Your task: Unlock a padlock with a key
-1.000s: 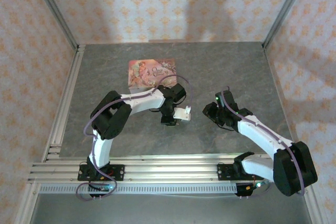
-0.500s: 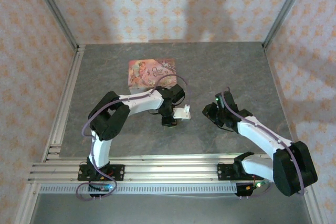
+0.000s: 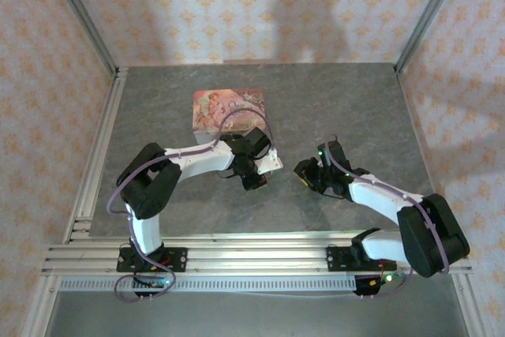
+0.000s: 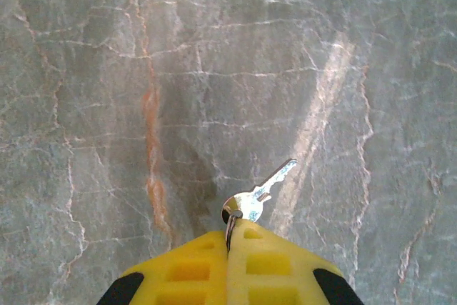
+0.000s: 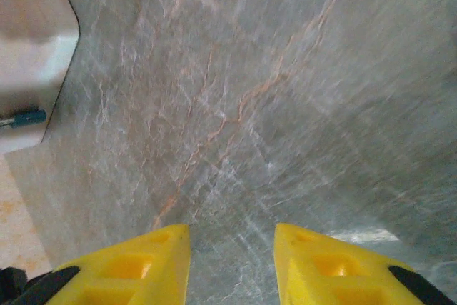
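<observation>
The silvery key [image 4: 265,186] sticks out past my left gripper [image 4: 232,232], whose yellow fingers are shut on the key's ring just above the grey table. From above, the left gripper [image 3: 254,181] sits mid-table, below the pink tin [image 3: 229,106]. My right gripper [image 3: 301,173] faces it from the right. Its jaws [image 5: 232,237] are open with only blurred tabletop between them. At the left edge of the right wrist view a small blue padlock [image 5: 27,116] with a thin metal end sits against the tin's pale side [image 5: 36,69].
The grey marbled table [image 3: 347,108] has open room to the right and behind. Aluminium rails run along the left edge [image 3: 99,163] and the near edge [image 3: 252,254]. Patterned walls close in three sides.
My right gripper has slid left toward the left gripper. The left arm's elbow has dropped down and left, and its wrist has turned; the key stays held.
</observation>
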